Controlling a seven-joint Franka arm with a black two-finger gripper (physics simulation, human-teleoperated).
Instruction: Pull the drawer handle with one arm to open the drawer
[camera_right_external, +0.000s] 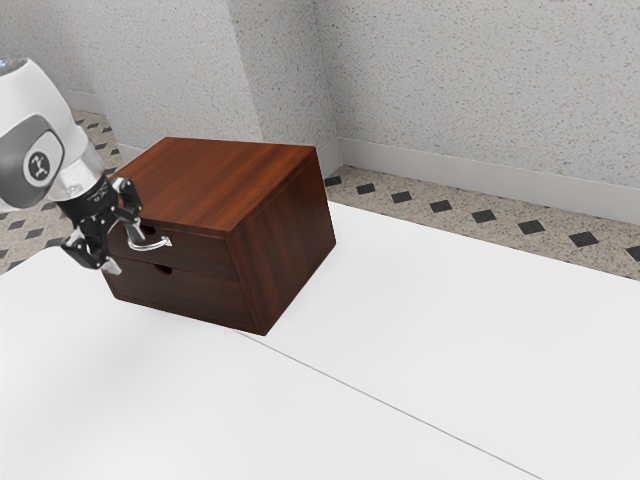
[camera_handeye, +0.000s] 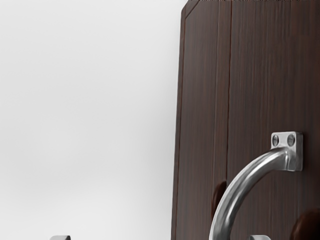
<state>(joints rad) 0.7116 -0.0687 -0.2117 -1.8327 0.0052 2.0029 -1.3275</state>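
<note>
1. The black gripper (camera_right_external: 125, 243) hangs at the front of a wooden cabinet (camera_right_external: 230, 200), jaws spread apart, one finger above and one below the near end of the drawer handle (camera_right_external: 152, 241). The jaws are not clamped on the bar.
2. The handle is a curved bar of brushed silver metal. It is fixed to the upper drawer (camera_right_external: 200, 250) and bows out from its front toward the hand.
3. Seen from the wrist, the handle (camera_handeye: 245, 180) arcs out from a small square mounting plate (camera_handeye: 287, 150) held by two round screws, with light glinting along its curve.
4. The upper drawer front looks flush with the lower drawer (camera_right_external: 190, 295) beneath it. A thin seam divides the two.
5. The cabinet is dark reddish-brown with a streaked grain. It has a flat top and plain sides, and stands toward the exterior view's left on a white table (camera_right_external: 420, 340).
6. The white and grey arm (camera_right_external: 35, 150) enters from the exterior view's left edge and ends at the cabinet's face.
7. Behind the table, a speckled grey wall (camera_right_external: 450, 80) meets a pale floor (camera_right_external: 480, 210) dotted with small black diamond tiles.
</note>
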